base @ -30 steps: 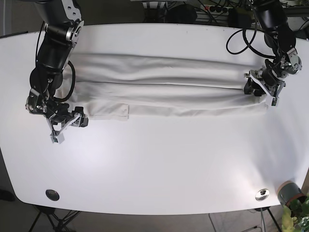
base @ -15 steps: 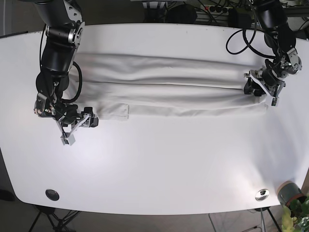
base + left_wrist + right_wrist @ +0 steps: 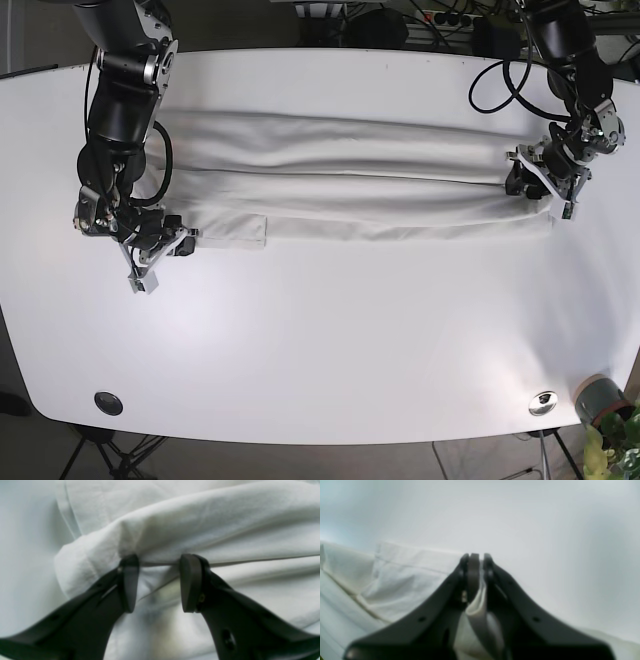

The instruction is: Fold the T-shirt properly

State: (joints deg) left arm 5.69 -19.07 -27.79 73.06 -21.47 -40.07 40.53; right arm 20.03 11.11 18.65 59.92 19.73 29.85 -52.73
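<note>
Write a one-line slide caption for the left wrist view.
Left gripper, jaws apart, straddles a raised fold of the white T-shirt.

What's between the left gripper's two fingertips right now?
In the left wrist view, a bunched fold of the white cotton T-shirt sits between the open left gripper's black fingertips.

One T-shirt (image 3: 350,185), two grippers.
</note>
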